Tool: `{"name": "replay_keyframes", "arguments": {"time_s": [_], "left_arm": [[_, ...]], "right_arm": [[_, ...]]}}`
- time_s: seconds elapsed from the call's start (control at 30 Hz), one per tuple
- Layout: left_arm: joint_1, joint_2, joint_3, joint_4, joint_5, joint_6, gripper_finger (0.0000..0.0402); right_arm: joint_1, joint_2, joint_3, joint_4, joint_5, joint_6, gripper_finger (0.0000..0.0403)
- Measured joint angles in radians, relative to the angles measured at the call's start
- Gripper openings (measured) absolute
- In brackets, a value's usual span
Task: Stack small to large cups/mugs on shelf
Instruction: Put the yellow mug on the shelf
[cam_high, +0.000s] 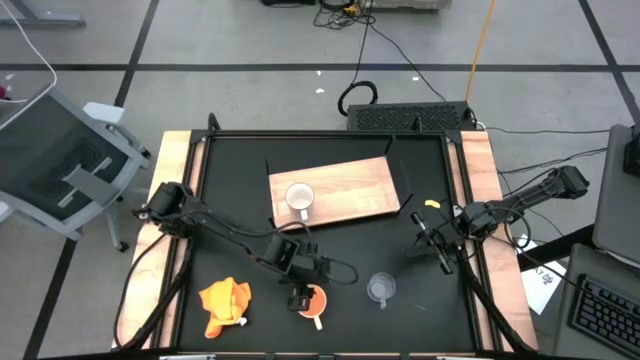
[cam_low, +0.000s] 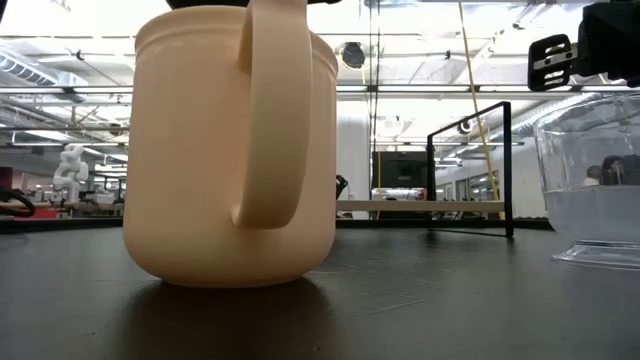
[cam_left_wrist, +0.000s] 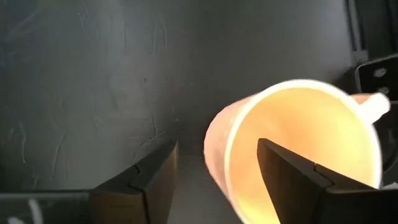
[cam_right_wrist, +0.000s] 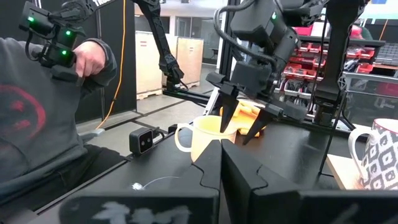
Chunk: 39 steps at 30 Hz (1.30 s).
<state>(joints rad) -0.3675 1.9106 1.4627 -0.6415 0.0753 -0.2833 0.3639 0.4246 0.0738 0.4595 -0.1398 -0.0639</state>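
The yellow-orange cup (cam_high: 316, 302) (cam_low: 230, 150) stands upright on its base near the table's near edge. My left gripper (cam_high: 303, 293) (cam_left_wrist: 217, 144) is open above it and points down. One finger is inside the cup (cam_left_wrist: 298, 143) and one is outside, straddling its wall. The white cup (cam_high: 300, 197) stands on the wooden shelf board (cam_high: 345, 190). The clear glass cup (cam_high: 380, 288) (cam_low: 595, 190) stands on the black table to the right of the yellow one. My right gripper (cam_high: 437, 250) (cam_right_wrist: 221, 163) is shut and hovers near the table's right edge.
An orange cloth (cam_high: 225, 303) lies at the near left. A black frame stand (cam_low: 470, 170) rises at the right end of the board. A person (cam_right_wrist: 43, 106) holding a controller sits at the table's near side. Bare black tabletop lies between the board and the cups.
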Motion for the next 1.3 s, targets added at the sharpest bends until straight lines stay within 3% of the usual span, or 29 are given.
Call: {"name": "replay_keyframes", "arguments": {"time_s": [0.43, 0.6, 0.93, 1.3], "left_arm": [[-0.002, 0.019, -0.004, 0.012, -0.005, -0.003, 0.0207], [-0.001, 0.019, -0.004, 0.010, -0.006, 0.003, 0.0158], [-0.001, 0.019, -0.004, 0.010, 0.001, 0.080, 0.0017], [0.023, 0.019, 0.003, 0.030, -0.002, 0.116, 0.0008]], "right_arm": [[0.000, 0.001, 0.000, 0.006, 0.000, 0.000, 0.0000], [0.000, 0.002, 0.000, 0.006, 0.000, 0.001, 0.0000], [0.000, 0.002, 0.000, 0.006, 0.000, 0.000, 0.0000], [0.000, 0.002, 0.000, 0.006, 0.000, 0.000, 0.0000]]}}
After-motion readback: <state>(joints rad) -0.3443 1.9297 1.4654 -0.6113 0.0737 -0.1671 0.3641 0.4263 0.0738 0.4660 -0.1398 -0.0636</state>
